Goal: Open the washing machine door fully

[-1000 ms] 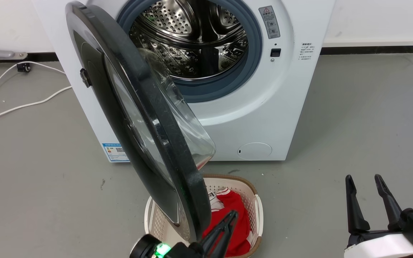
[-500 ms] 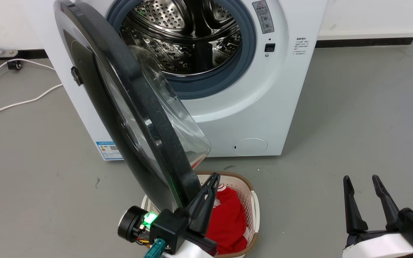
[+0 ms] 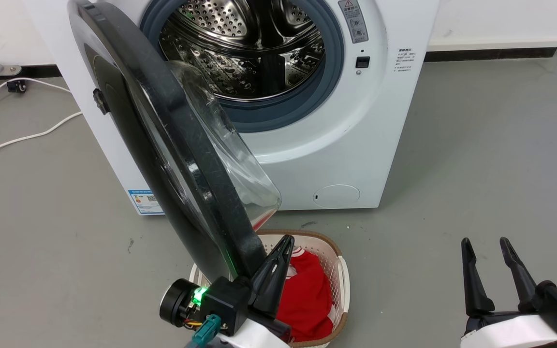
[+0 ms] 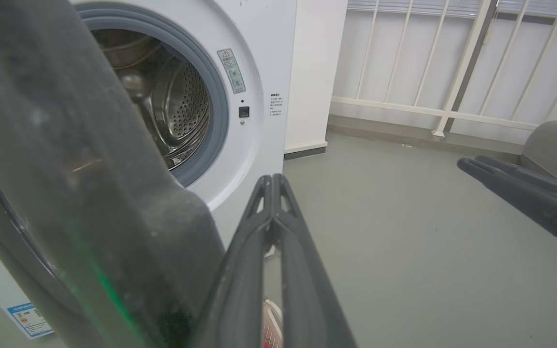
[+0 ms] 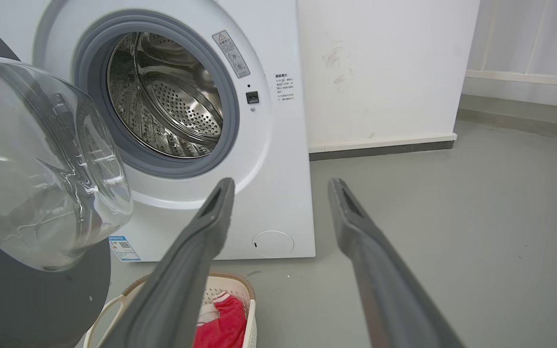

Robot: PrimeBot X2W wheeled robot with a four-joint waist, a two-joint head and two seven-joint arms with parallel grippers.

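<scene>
The washing machine door (image 3: 177,140) stands swung out from the washing machine (image 3: 356,135), hinged on the left, its near edge above a basket (image 3: 342,278) holding red cloth (image 3: 307,295). The left end effector (image 3: 285,242), fingers pressed together, sits just beside the door's near rim. The right end effector (image 3: 484,240), fingers spread, hovers well to the right.

The light is bright, even and diffuse. The washing machine (image 3: 356,145) throws only a faint, soft-edged shadow on the floor (image 3: 476,145) beside it. Its steel drum (image 3: 240,29) sparkles with small highlights, and the glass bowl (image 5: 41,169) of the washing machine door (image 3: 191,164) carries pale glare. In the left wrist view the door's rim is blurred and streaked with a green glow.
</scene>
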